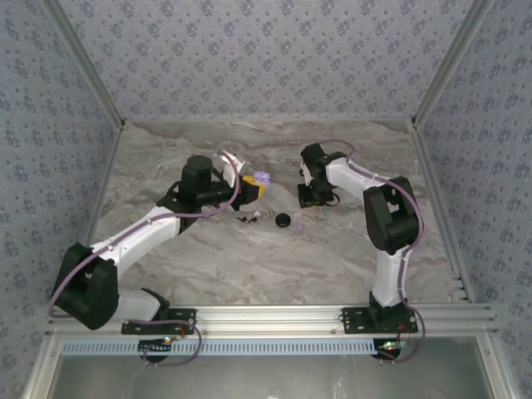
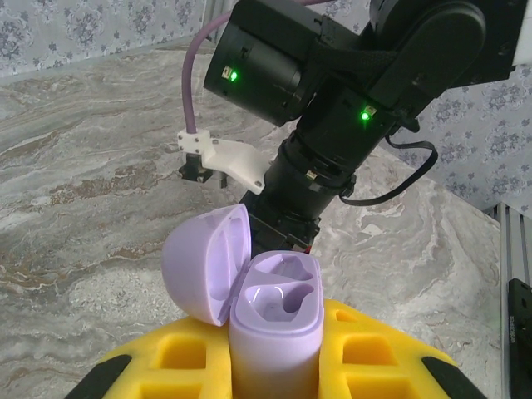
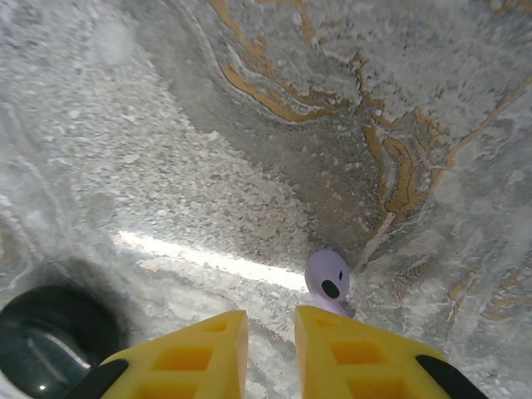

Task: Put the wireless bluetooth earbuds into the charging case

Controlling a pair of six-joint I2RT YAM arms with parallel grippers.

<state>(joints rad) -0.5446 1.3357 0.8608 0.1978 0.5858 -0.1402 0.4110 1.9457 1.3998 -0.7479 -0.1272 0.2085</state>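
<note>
At table centre, left claw (image 1: 253, 189): closed on the charging case (image 2: 278, 324), which stands upright between its yellow fingers (image 2: 370, 353), lifted clear of the table (image 1: 249, 274).
Case lid (image 2: 202, 264): open, hinged back to the left of the body as the left wrist camera sees it.
Case interior: two moulded wells face up; both look empty, though the near well is partly cut off by the rim.
Case position, overhead: just beyond the left claw's tip, between the two arms and nearer the left one.
Right claw (image 3: 271, 322): pointed down at the table, jaws parted by a narrow gap with bare marble showing through; nothing is held.
Earbud (image 3: 327, 278): lying on the table just ahead of the right-hand finger's tip, outside the gap, its dark port facing the camera. Contact with the finger cannot be confirmed.
Black disc (image 1: 284, 220): flat on the table, near the right claw and on its left in the right wrist camera; apart from the earbud.
Small dark bits (image 1: 247, 219): on the table just left of the black disc, below the left claw; too small to identify.
Right arm (image 2: 332, 108): seen close behind the open case from the left wrist camera, two green lights lit on its black housing.
</note>
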